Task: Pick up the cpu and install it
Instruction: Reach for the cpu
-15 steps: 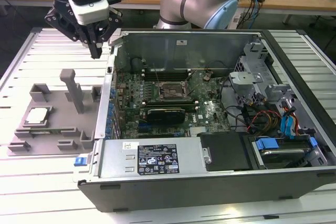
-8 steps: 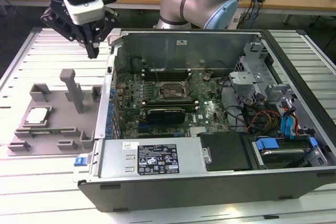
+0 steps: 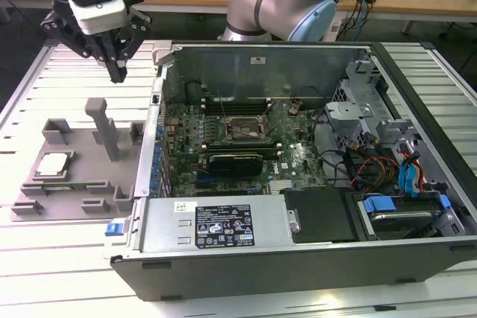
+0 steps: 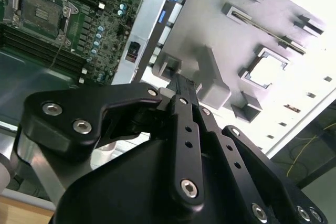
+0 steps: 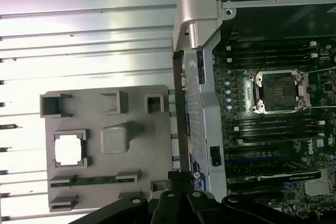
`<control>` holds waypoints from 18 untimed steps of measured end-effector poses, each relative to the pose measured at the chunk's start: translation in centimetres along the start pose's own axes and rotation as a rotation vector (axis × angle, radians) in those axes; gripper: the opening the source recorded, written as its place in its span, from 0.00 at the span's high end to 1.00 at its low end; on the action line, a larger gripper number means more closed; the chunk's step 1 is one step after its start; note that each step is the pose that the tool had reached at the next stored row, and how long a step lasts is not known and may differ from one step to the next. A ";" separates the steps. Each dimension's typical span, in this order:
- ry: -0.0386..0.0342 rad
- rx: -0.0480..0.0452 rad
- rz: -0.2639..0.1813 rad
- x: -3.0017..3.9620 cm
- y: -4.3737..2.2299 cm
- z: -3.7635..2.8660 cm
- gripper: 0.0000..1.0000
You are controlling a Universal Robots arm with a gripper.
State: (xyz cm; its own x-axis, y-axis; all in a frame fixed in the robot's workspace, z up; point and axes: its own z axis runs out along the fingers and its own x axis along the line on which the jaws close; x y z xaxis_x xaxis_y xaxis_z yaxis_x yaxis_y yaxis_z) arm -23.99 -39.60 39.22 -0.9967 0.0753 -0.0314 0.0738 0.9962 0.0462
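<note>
In the exterior view, a ribbed metal table (image 3: 45,273) carries everything, and wooden benches strewn with cables run along the back of the room. An open computer case (image 3: 298,258) lies on its side across most of the table, its rim standing up all round. On the exterior view's left sits a grey fixture plate (image 3: 86,169), just beside the case wall. The cpu (image 3: 52,163) lies flat in a square pocket of that plate, well apart from the case. The gripper (image 3: 118,74) hangs in open air above the plate's far end, near an upright post (image 3: 104,128), with its fingers (image 3: 116,65) drawn together on nothing. Inside the case, the socket (image 3: 246,130) on the green motherboard (image 3: 298,158) stands open and bare.

In the second wrist view, the gripper (image 4: 181,85) points down with its tips closed. Below it are the plate (image 4: 236,30), the cpu (image 4: 270,72) in its pocket and the socket (image 4: 39,9).

In the first wrist view, the cpu (image 5: 69,149) sits square in its pocket on the plate (image 5: 142,145), and a narrow green strip (image 5: 94,180) lies in a slot just beside it. The case wall (image 5: 197,77) lies between the plate and the socket (image 5: 277,92). The gripper (image 5: 179,182) is over the plate's edge nearest that wall.
</note>
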 end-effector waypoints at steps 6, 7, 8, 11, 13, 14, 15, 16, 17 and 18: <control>0.0000 0.0000 0.000 0.99 0.04 -0.02 0.89; 0.0000 0.0001 0.000 1.35 0.06 -0.03 0.89; 0.0000 0.0000 0.000 1.45 0.05 -0.03 0.89; 0.0001 -0.0002 0.000 1.58 0.04 -0.04 0.89; 0.0001 -0.0006 0.000 1.66 0.04 -0.04 0.89; 0.0000 -0.0008 0.000 1.66 0.03 -0.04 0.89; 0.0001 -0.0009 0.000 1.69 0.03 -0.04 0.89; 0.0002 -0.0009 0.000 1.70 0.03 -0.05 0.89; 0.0000 -0.0010 0.000 1.77 0.03 -0.04 0.89; 0.0001 -0.0010 0.000 1.83 0.03 -0.04 0.89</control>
State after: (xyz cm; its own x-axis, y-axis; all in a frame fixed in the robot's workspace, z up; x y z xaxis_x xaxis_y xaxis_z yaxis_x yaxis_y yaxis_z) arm -25.81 -39.44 39.21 -0.9967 0.0754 -0.0313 0.0739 0.9961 0.0472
